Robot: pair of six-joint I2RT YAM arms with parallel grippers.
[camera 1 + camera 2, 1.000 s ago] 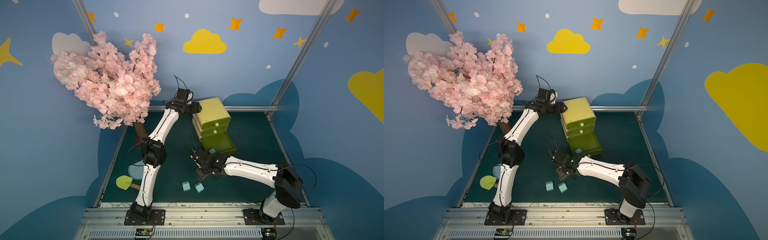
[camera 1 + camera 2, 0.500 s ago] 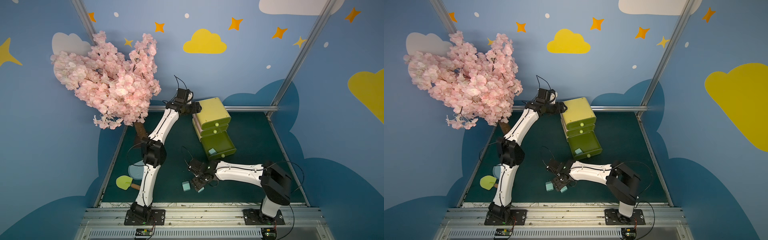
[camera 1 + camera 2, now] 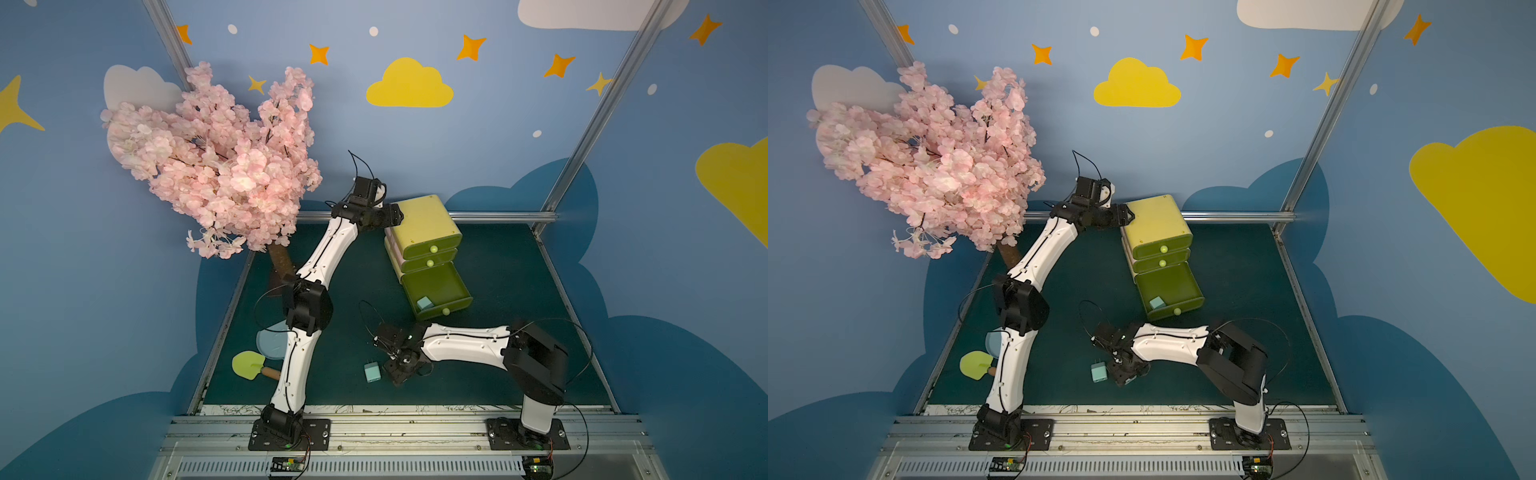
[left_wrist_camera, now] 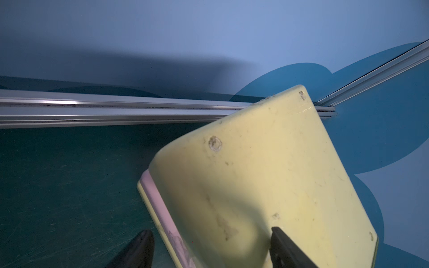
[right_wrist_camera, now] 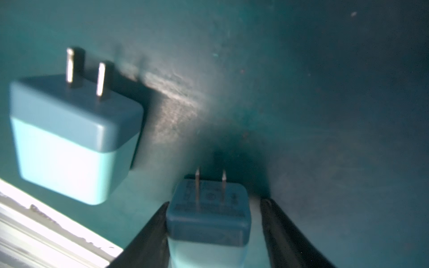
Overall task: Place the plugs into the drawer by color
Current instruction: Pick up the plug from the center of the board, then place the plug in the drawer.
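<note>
gripper r ajar round plug, gap one side | gripper l apart astride drawer edge

In both top views I read even, moderate overhead light; the posts splay outward at the frame edges. The left wrist view is sharp, with a soft shadow on the wall and a dim patch on the drawer beside the fingers. The right wrist view is soft and teal-tinted: glare streaks the counter, and the nearer plug sits blurred in shadow.
</note>
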